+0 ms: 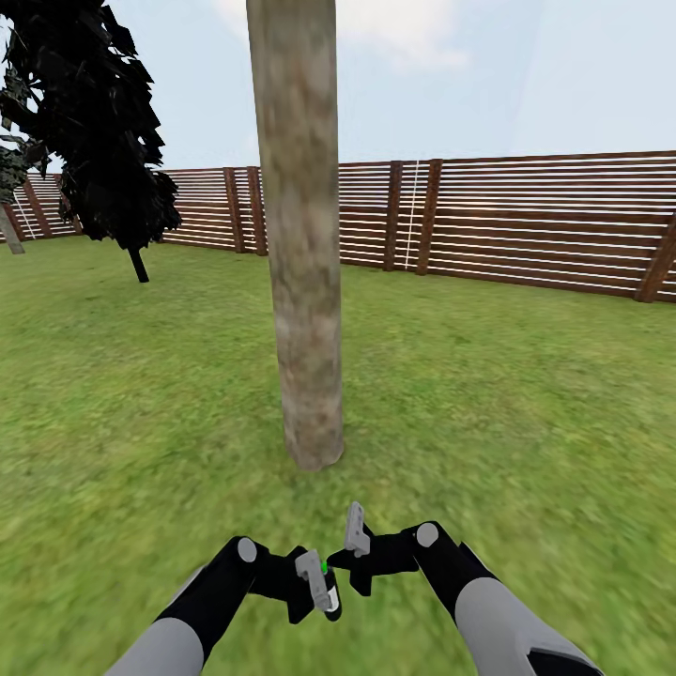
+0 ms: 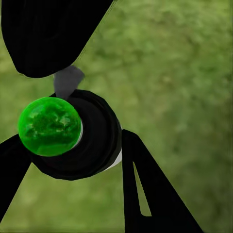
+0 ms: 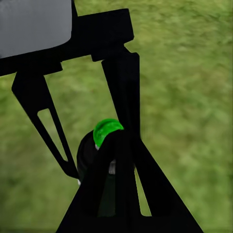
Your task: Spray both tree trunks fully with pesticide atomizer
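— Standing square to the trunk now, isn't it? The left gripper has its fingers closed around the atomizer, green cap up, held low over the grass.

— And the right gripper?

— Just beside the bottle. Its fingers look closed, with nothing between them as far as I can make out. In the right wrist view the atomizer sits beyond the fingertips, not between them.

— So picking up is done?

— I'd say so. Spraying is the step in hand. No white specks on the bark that I can see.

— What's needed next?

— Raising the nozzle toward the trunk, I'd judge; which way it faces I can't tell.

— Room?

— Plenty. Open lawn on both sides, fence well behind, dark conifer off to the left, well apart.
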### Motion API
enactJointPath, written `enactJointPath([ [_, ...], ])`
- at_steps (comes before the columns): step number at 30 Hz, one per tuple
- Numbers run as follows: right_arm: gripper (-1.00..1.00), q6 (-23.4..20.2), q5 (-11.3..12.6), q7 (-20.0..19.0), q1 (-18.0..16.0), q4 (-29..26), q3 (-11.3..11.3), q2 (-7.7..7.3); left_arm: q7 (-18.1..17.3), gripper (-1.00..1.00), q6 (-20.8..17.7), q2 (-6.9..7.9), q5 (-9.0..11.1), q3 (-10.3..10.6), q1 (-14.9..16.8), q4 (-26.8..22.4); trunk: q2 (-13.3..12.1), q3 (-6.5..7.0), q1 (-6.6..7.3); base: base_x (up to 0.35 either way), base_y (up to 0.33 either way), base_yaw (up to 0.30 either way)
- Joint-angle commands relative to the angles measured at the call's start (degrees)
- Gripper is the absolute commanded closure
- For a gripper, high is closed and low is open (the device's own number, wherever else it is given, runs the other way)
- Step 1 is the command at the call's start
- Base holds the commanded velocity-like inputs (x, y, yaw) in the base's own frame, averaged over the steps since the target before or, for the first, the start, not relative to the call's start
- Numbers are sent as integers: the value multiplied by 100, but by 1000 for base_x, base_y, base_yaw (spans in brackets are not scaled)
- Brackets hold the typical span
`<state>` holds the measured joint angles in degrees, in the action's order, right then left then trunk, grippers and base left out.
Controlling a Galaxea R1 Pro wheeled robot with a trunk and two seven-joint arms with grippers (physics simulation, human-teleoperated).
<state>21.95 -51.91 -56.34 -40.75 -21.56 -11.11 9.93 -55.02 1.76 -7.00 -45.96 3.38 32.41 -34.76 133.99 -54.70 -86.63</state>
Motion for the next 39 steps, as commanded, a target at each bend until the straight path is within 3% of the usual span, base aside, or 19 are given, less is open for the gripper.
enactJointPath([
  [1, 100, 19, -48, -27, -3, -6, -49, 7, -8, 100, 18, 1, -36, -1, 2, -1, 2, -6, 1, 0, 0, 0],
  [7, 100, 19, -48, -27, -3, 0, -49, 7, 17, 100, 10, 157, -102, 0, 8, 12, 2, -6, 1, 0, 0, 0],
  [8, 100, 19, -48, -27, -3, 1, -49, 7, 17, 100, 8, 264, -110, 1, 9, 13, 2, -6, 1, 0, 0, 0],
  [11, 100, 19, -48, -27, -2, 0, -49, 7, 18, 100, -7, 766, -122, 6, -15, 13, 2, -6, 1, 0, 0, 0],
  [17, 100, 27, -50, -20, -3, -14, -57, 7, 18, 100, -4, 1490, -124, 5, -64, 13, 2, -6, 1, 0, 0, 0],
  [19, 100, 28, -56, -12, -1, -21, -63, 7, 18, 100, 7, 1849, -124, 1, -80, 13, 2, -6, 1, 0, 0, 0],
  [23, 100, 33, -49, -2, 5, -18, -70, 7, 24, 100, 28, 2338, -103, -15, -112, 55, 2, -6, 1, 0, 0, 0],
  [25, 100, 36, -42, -1, 6, -14, -74, -157, 38, 100, 26, 2477, -79, -51, -116, 134, 2, -6, 1, 0, 0, 0],
  [26, 100, 37, -40, 1, 6, -8, -82, -308, 109, 100, 23, 2519, -69, -194, -118, 166, 2, -6, 1, 0, 0, 0],
  [29, 100, 37, -36, 37, 10, 3, -119, -652, 485, 100, 17, 2513, -51, -693, -118, 196, 2, -6, 1, 0, 0, 0],
  [31, 100, 37, -1, 295, 16, 29, -333, -919, 885, 100, 15, 2446, -35, -1120, -118, 333, 2, -6, 1, 0, 0, 0],
  [33, 100, 37, 60, 985, 36, 173, -799, -1137, 1455, 100, 11, 2263, -5, -1604, -114, 587, 2, -6, 1, 0, 0, 0],
  [34, 100, 37, 72, 1575, 70, 327, -1072, -1195, 1856, 100, 9, 2116, 49, -1867, -113, 703, 2, -6, 1, 0, 0, 0],
  [35, 100, 37, 76, 2020, 111, 458, -1205, -1221, 2141, 100, 9, 2002, 98, -2021, -113, 755, 2, -6, 1, 0, 0, 0],
  [36, 100, 40, 80, 2736, 191, 673, -1323, -1238, 2566, 100, 9, 1818, 185, -2198, -116, 804, 2, -6, 1, 0, 0, 0],
  [39, 100, 48, 93, 4440, 416, 1231, -1421, -1243, 3474, 100, -14, 1438, 400, -2428, -115, 940, 2, -6, 1, 0, 0, 0],
])
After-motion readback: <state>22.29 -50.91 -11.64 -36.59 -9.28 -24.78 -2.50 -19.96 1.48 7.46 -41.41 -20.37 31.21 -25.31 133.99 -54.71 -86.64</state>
